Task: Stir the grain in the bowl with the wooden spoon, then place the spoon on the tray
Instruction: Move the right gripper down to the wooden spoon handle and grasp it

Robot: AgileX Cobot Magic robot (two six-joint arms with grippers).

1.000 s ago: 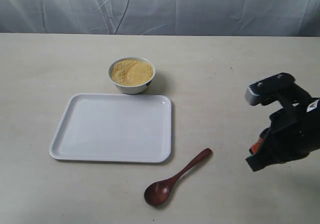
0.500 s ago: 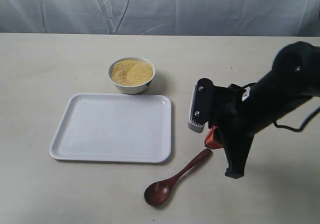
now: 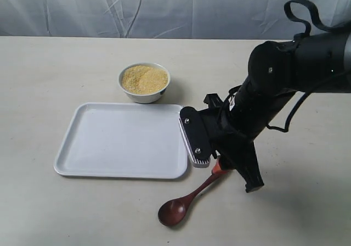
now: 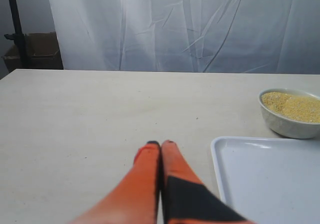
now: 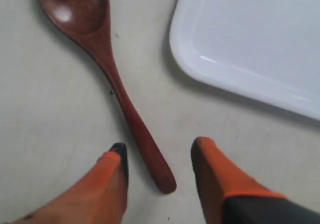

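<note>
On table, pale, before a white cloth backdrop: four task items and two grippers.

Item 1, spoon: dark red-brown, glossy. It lies flat on the table just off the tray's near right corner in the exterior view, with its head toward the camera and its handle running up under the right arm. Not lifted.

Item 2, bowl: white, round, just beyond the tray's far edge. Whether it touches the tray cannot be told.

Item 3, grain: golden, heaped to the bowl's rim, no spoon in it.

Item 4, tray: white, rectangular, between bowl and spoon. The spoon is not on it.

Item 5, right gripper: fingers spread, one on each side of the handle's end. It grips nothing.

Item 6, left gripper: fingers pressed together, holding nothing, high over the table beside the tray's edge.

Progress, as judged: at the outset. The pick-up is lined up but not made. Grasping, stirring the grain and setting the spoon on the tray all remain.

Markings: no brand, label or legible writing anywhere. The bowl has a small dark mark on its outer side, too small to read. The black housing on the right arm shows two screws and no lettering.
</note>
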